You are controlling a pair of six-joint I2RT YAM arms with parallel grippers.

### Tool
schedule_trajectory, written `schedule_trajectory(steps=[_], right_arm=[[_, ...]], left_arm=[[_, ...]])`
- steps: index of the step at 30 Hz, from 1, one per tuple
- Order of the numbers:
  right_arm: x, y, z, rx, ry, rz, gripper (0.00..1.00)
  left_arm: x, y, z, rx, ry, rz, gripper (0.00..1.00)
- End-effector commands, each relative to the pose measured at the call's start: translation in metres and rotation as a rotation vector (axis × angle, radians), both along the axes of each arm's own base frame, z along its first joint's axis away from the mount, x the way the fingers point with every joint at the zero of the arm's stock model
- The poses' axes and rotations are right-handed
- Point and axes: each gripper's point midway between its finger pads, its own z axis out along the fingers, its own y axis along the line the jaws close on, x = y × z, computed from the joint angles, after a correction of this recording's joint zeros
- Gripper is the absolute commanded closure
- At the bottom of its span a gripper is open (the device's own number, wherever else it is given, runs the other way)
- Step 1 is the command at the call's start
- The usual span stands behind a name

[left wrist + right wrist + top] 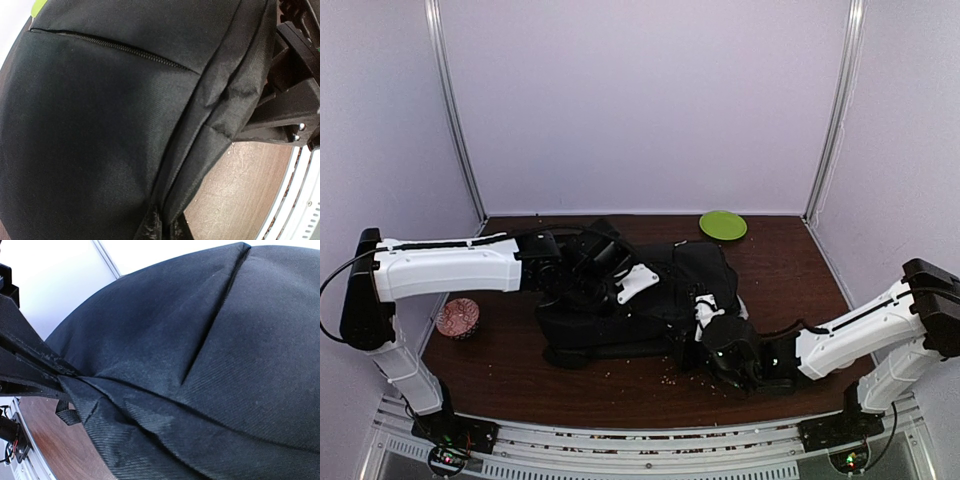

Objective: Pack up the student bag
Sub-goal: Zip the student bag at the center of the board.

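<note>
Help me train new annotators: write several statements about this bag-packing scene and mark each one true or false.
1. The student bag lies on the table. True.
2. The green plate is inside the bag. False: it sits on the table at the far edge, beyond the bag.
3. The left hand is closed on a fold of bag fabric. True.
4. The patterned bowl stands by the right arm. False: it is at the table's left edge, under the left arm.
5. Crumbs are scattered on the table in front of the bag. True.
</note>
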Motion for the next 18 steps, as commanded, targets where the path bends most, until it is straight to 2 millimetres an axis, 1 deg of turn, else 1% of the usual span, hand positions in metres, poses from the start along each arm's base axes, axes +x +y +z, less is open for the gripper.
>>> schedule_trajectory(steps=[1, 2, 8, 11, 14, 18], right_arm=[[0.007, 0.003, 0.016, 0.062, -0.026, -0.052, 0.86], [0.008, 0.003, 0.016, 0.065, -0.026, -0.053, 0.88], [0.007, 0.004, 0.019, 0.083, -0.024, -0.054, 0.95], [0.008, 0.004, 0.02, 0.083, -0.026, -0.057, 1.0], [0.008, 0.001, 0.019, 0.074, -0.027, -0.061, 1.0], [0.004, -0.007, 0.011, 0.033, -0.017, -0.052, 1.0]], left_arm=[[0.001, -0.028, 0.054, -0.187, -0.029, -0.022, 1.0], [0.001, -0.028, 0.053, -0.184, -0.031, -0.019, 1.0], [0.002, -0.027, 0.051, -0.18, -0.028, -0.012, 1.0], [0.001, -0.027, 0.05, -0.18, -0.026, -0.012, 1.0], [0.003, -0.025, 0.048, -0.17, -0.034, -0.001, 1.0], [0.008, -0.02, 0.042, -0.148, -0.048, 0.03, 1.0]])
